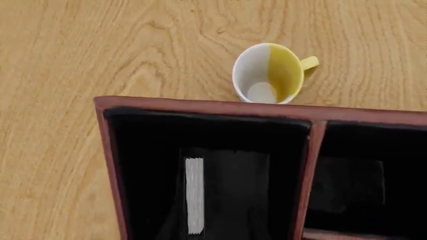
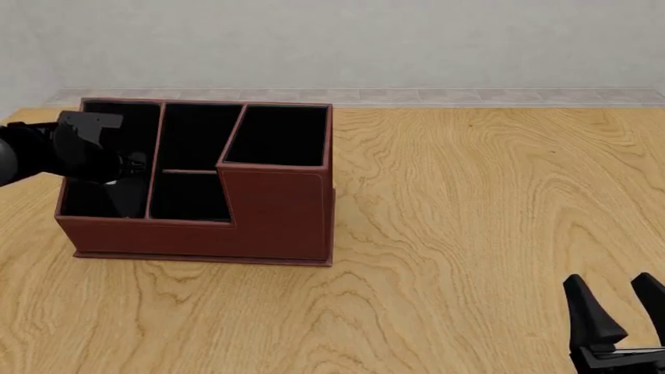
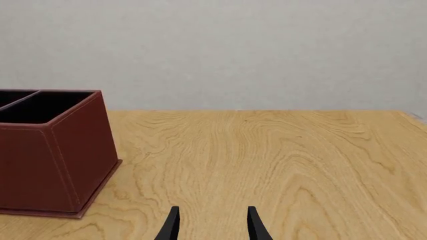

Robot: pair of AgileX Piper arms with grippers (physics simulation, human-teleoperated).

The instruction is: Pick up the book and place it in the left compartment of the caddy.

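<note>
The reddish-brown caddy (image 2: 276,218) stands on the left of the table. My left gripper (image 2: 123,195) dips into its left compartment (image 2: 114,117), the long slot at the low end. In the left wrist view the book (image 1: 230,195) sits inside that black-lined slot (image 1: 147,150), its white page edge (image 1: 195,195) facing the camera. The left fingers are lost against the black lining, so whether they grip the book does not show. My right gripper (image 2: 610,280) is open and holds nothing, low at the near right of the table, far from the caddy (image 3: 53,160).
A yellow and white mug (image 1: 270,74) stands on the wood just outside the caddy's wall (image 1: 200,106), beyond the left compartment. The caddy's taller square section (image 2: 276,136) rises at its right end. Bare wooden table (image 2: 478,202) stretches between the caddy and my right gripper (image 3: 213,210).
</note>
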